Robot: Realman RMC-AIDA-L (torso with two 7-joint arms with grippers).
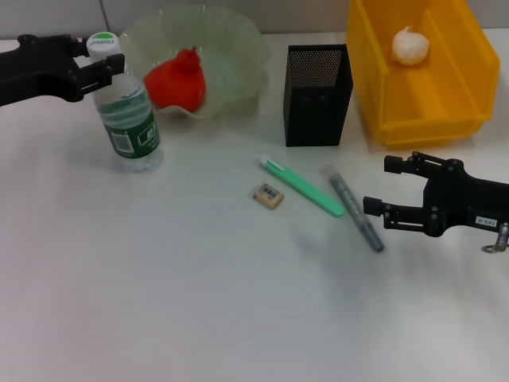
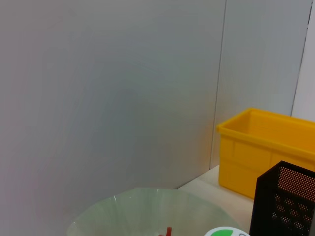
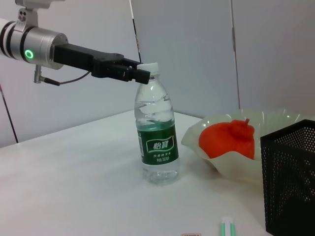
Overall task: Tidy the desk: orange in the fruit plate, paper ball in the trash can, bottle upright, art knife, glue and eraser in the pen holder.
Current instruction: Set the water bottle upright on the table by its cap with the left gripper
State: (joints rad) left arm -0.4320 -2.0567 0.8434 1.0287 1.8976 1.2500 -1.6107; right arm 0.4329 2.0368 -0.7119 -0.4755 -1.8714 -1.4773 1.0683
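The bottle (image 1: 127, 111) stands upright at the far left, and my left gripper (image 1: 103, 57) is shut on its neck just under the cap (image 3: 147, 69). The orange (image 1: 176, 79) lies in the fruit plate (image 1: 238, 40). Inside the trash can (image 1: 433, 119) rests the paper ball (image 1: 409, 46). The eraser (image 1: 268, 195), a slim green stick (image 1: 302, 187) and a slim grey stick (image 1: 354, 208) lie in front of the pen holder (image 1: 316, 95); which stick is the art knife and which the glue I cannot tell. My right gripper (image 1: 380, 185) is open beside the grey stick.
The white desk (image 1: 159, 302) stretches out in front of the objects. A grey wall panel (image 2: 108, 88) rises behind the fruit plate (image 2: 147, 206), trash can (image 2: 266, 147) and pen holder (image 2: 285, 201). The trash can stands close to the right of the pen holder.
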